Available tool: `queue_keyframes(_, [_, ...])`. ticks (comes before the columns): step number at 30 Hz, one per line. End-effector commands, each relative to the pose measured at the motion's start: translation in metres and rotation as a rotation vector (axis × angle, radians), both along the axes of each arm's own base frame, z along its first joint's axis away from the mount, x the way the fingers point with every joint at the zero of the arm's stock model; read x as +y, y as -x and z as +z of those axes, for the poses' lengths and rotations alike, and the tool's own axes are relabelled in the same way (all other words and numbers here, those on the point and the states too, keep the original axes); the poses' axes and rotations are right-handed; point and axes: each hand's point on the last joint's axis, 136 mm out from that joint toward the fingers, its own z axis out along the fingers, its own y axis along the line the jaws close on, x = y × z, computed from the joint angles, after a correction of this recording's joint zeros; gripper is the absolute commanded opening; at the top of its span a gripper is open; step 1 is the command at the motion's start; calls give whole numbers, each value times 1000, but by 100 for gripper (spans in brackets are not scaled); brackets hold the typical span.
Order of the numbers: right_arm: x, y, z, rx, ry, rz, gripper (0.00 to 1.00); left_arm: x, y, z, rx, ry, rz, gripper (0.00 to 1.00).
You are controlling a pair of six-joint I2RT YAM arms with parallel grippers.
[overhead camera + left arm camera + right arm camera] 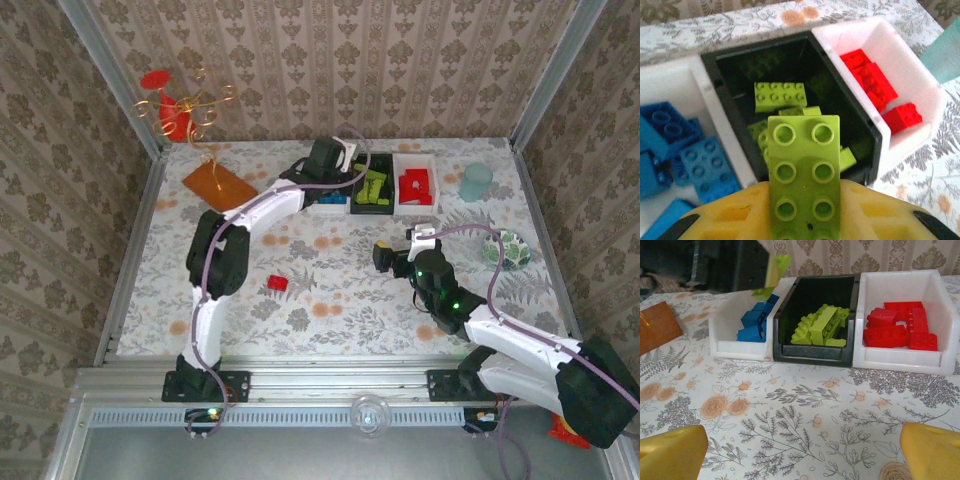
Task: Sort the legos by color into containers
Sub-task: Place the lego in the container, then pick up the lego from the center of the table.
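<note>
left jaws clamped on a lime green brick (802, 170), studs facing my wrist camera, yellow pads (730, 215) on either side of it. i hold it above the black bin (790, 50), the middle one of three bins in a row at the far side of the counter (330, 290). more green bricks (780, 95) lie loose inside the black bin. the white bin (696, 95) on its left holds blue bricks (670, 135). the other white bin (910, 65) on its right holds red bricks (875, 85). all three bins touch side by side.

right jaws are apart, with one yellow pad (670, 452) low at each corner of that wrist view. they hover over the patterned counter, well short of the bins and facing them.

one red brick (277, 284) lies alone on the counter, nearer my bases, between my two arms. an orange plate (218, 184) lies left of the bins. a pale blue cup (476, 181) stands just right of them, and a leaf-patterned bowl (507, 249) sits nearer, by the right edge.
</note>
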Motion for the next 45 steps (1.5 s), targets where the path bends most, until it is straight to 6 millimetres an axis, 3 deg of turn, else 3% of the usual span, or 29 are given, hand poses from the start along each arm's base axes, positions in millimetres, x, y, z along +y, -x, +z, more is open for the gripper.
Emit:
queue_keyframes(1, [-4,-3,17,-35,-22,-33,100,-9,-15,-2,-30,-16,10,36])
queue_keyframes(6, [-3,-4,16,-31,-28,-25,100,-23,-46,2,-82,16,27,38])
queue_keyframes(10, [-3,-3,15,-29,-21,-26,100,-25,-64,7,-96,29,50,50])
queue_keyframes(13, [-3,-3,17,-34,-23,-25,100,-19,-65,19,-98,31,51,64])
queue_keyframes(16, [-3,-3,17,-34,-27,-24,100,-8,-55,33,-102,15,46,69])
queue_keyframes(20, [-2,-3,16,-28,-28,-20,100,16,-23,49,-109,10,41,70])
queue_keyframes(23, [0,-4,15,-25,-29,-16,100,44,14,38,-80,-28,43,70])
queue_keyframes(26, [1,-4,16,-25,-30,-10,100,87,55,15,-39,-116,83,71])
queue_keyframes(29, [2,-3,17,-26,-36,-6,100,140,105,-26,32,-233,137,72])
queue_keyframes(35, [7,-6,10,-5,-41,7,100,209,185,-81,217,-377,203,77])
queue_keyframes(40, [12,-7,6,8,-36,31,100,231,220,-115,346,-433,223,80])
queue_keyframes(45, [12,-7,5,12,-34,31,100,231,224,-132,402,-472,219,80])
